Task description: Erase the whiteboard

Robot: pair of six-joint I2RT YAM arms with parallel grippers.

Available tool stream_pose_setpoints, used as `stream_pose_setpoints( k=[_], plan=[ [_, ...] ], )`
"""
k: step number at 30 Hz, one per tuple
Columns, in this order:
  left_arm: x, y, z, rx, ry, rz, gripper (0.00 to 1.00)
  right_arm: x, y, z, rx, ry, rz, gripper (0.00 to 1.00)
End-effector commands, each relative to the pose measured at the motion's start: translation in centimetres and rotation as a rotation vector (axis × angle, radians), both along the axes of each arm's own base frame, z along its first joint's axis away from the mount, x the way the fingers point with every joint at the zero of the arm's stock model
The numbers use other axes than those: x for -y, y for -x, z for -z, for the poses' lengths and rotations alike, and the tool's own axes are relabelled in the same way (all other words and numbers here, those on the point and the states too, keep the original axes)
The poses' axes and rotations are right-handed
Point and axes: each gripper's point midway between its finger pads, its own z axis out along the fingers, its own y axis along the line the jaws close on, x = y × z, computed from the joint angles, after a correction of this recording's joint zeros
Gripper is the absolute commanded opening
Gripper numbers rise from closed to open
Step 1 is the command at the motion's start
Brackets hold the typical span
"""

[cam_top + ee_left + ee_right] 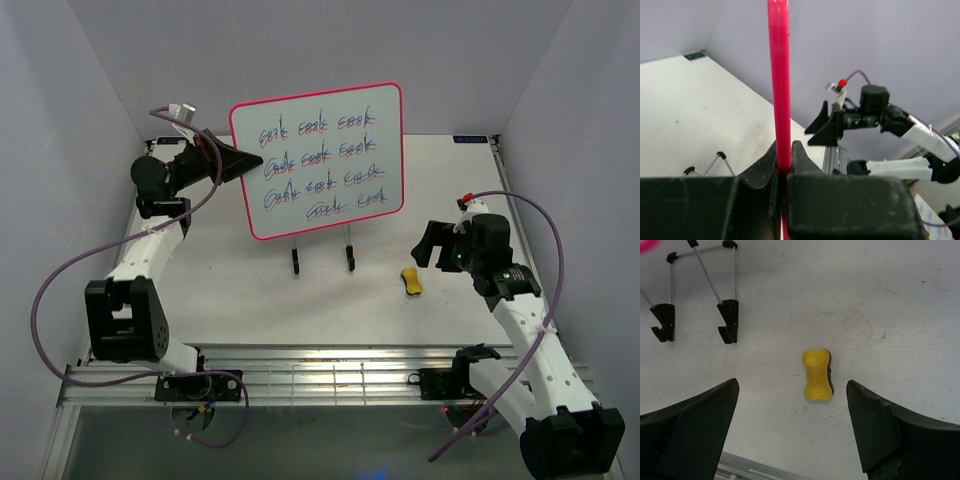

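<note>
The whiteboard (320,160), white with a pink-red frame and rows of blue-red scribbles, is held up above the table. My left gripper (252,160) is shut on its left edge; in the left wrist view the pink frame (778,90) runs up from between the closed fingers (783,162). A yellow bone-shaped eraser (411,281) lies on the table; in the right wrist view it (816,375) lies between and ahead of the fingers. My right gripper (432,246) is open and empty, hovering above the eraser (792,385).
The black wire stand (322,258) stands on the table below the board, also in the right wrist view (697,290). The table's metal front rail (320,385) runs along the near edge. Walls enclose the left, back and right.
</note>
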Motion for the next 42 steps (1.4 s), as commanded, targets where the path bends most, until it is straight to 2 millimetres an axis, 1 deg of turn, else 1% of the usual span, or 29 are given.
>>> stream_pose_setpoints(
  k=[1,2,3,4,5,6,7,8,9,10,11,12,13,14,15,17,19,23,24,26,28,33,36,42],
  plan=[
    [-1.7,0.2,-4.4,-0.057,0.077,-0.231,0.00,-0.2,-1.7,0.6,0.008,0.011,-0.008,0.94],
    [-2.0,1.7,-4.8,-0.113,0.081,-0.243,0.00,-0.6,-2.0,2.0,-0.027,0.034,-0.054,0.94],
    [-2.7,2.0,-4.2,-0.157,0.074,-0.273,0.00,-1.4,-1.8,2.9,-0.067,0.020,-0.113,0.96],
    [-3.1,2.6,-4.2,-0.173,0.068,-0.294,0.00,-1.8,-2.0,4.5,-0.141,0.026,-0.141,0.99],
    [-3.5,4.3,-4.7,-0.164,0.054,-0.319,0.00,-2.0,-1.9,5.2,-0.172,0.039,-0.175,0.93],
    [-3.6,5.1,-4.1,-0.172,0.046,-0.332,0.00,-2.3,-1.8,5.9,-0.205,0.035,-0.198,0.90],
    [-3.8,5.9,-4.0,-0.167,0.044,-0.353,0.00,-2.3,-1.9,7.1,-0.244,0.051,-0.199,0.86],
    [-4.1,6.7,-3.4,-0.203,0.037,-0.376,0.00,-2.2,-2.2,7.3,-0.249,0.068,-0.189,0.85],
    [-4.2,8.5,-3.9,-0.150,0.020,-0.407,0.00,-1.6,-2.6,7.8,-0.259,0.105,-0.160,0.85],
    [-4.5,9.1,-4.1,-0.143,0.007,-0.440,0.00,-1.9,-2.4,8.7,-0.288,0.125,-0.171,0.83],
    [-5.1,9.2,-2.9,-0.208,-0.014,-0.505,0.00,-2.0,-2.6,8.9,-0.295,0.137,-0.175,0.82],
    [-5.3,10.2,-3.2,-0.173,-0.044,-0.526,0.00,-2.0,-2.5,9.4,-0.309,0.159,-0.178,0.81],
    [-5.3,10.7,-3.2,-0.171,-0.056,-0.533,0.00,-2.4,-2.2,9.9,-0.328,0.175,-0.194,0.76],
    [-5.3,11.0,-2.8,-0.189,-0.069,-0.536,0.00,-2.5,-2.2,10.2,-0.336,0.181,-0.198,0.74],
    [-5.2,11.6,-2.9,-0.172,-0.076,-0.531,0.00,-2.4,-2.1,10.4,-0.341,0.194,-0.193,0.72],
    [-4.9,12.1,-2.4,-0.179,-0.087,-0.512,0.00,-2.3,-2.2,10.7,-0.342,0.218,-0.184,0.70],
    [-4.4,13.0,-2.4,-0.165,-0.101,-0.479,0.00,-2.2,-2.1,11.1,-0.357,0.236,-0.184,0.67],
    [-4.3,14.1,-2.0,-0.153,-0.147,-0.473,0.00,-2.1,-2.0,11.6,-0.377,0.289,-0.177,0.65],
    [-4.4,14.3,-2.0,-0.148,-0.154,-0.478,0.00,-1.5,-2.2,11.8,-0.377,0.322,-0.154,0.65],
    [-4.3,14.9,-2.0,-0.129,-0.167,-0.469,0.00,-1.6,-2.2,12.0,-0.382,0.333,-0.154,0.63],
    [-4.2,15.2,-1.8,-0.129,-0.174,-0.462,0.00,-1.9,-2.1,12.4,-0.394,0.334,-0.166,0.61],
    [-4.1,15.4,-1.3,-0.125,-0.187,-0.458,0.00,-2.4,-1.9,13.0,-0.406,0.350,-0.188,0.61],
    [-4.0,15.5,-1.2,-0.119,-0.194,-0.454,0.00,-2.1,-1.9,13.3,-0.415,0.368,-0.176,0.57],
    [-3.9,15.7,-1.2,-0.112,-0.199,-0.452,0.00,-2.2,-2.1,13.3,-0.414,0.369,-0.179,0.52]
  ],
)
